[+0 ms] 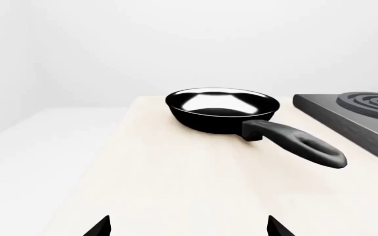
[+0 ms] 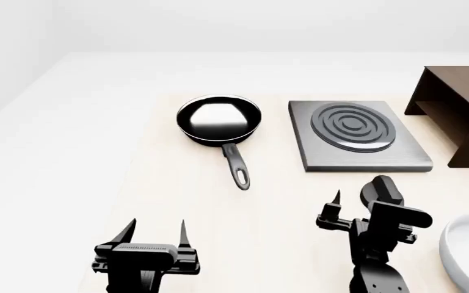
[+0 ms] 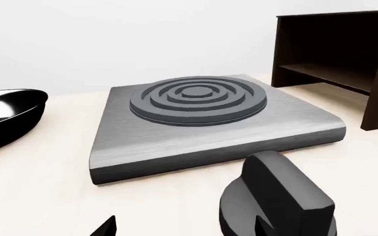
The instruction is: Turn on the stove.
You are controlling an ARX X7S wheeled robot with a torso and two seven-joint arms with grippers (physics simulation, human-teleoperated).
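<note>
The stove is a flat dark-grey plate with a raised ring burner, right of the table's centre. Its small black knob with lever stands on the table in front of the plate. My right gripper is open and empty at the knob. In the right wrist view the knob sits close ahead of one of my right gripper's fingers, with the plate beyond it. My left gripper is open and empty near the front left. Its wrist view shows the stove's edge.
A black frying pan lies left of the stove with its handle pointing toward me; it also shows in the left wrist view. A dark-brown wooden box stands at the right back. A white dish rim shows at the front right.
</note>
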